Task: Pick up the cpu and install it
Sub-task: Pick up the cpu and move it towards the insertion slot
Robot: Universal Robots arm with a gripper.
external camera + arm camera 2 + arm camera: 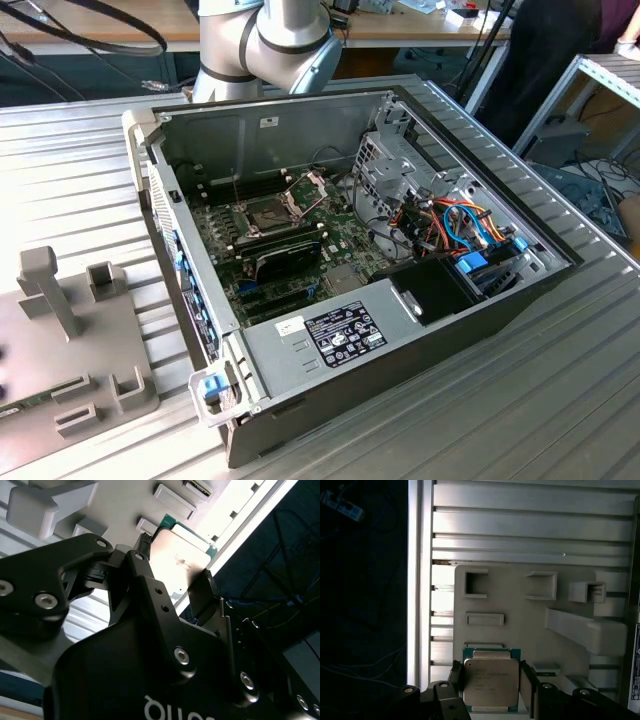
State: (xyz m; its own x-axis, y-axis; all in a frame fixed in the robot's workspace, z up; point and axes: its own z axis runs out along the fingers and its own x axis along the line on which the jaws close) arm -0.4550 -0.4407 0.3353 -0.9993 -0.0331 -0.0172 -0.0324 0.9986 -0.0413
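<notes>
Gripping the cpu (490, 682) by two opposite edges, the gripper (490, 672) hangs over the grey fixture tray (108, 332) at the exterior view's left; recommend level carriage, light squeeze.

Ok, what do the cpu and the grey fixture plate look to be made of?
The cpu: a dull silvery metal lid with a soft, even sheen, sitting on a thin green board edge, likely circuit laminate. The fixture plate: matte pale grey with raised blocks and slots in the same colour and no glints, so probably plastic, perhaps printed.
</notes>
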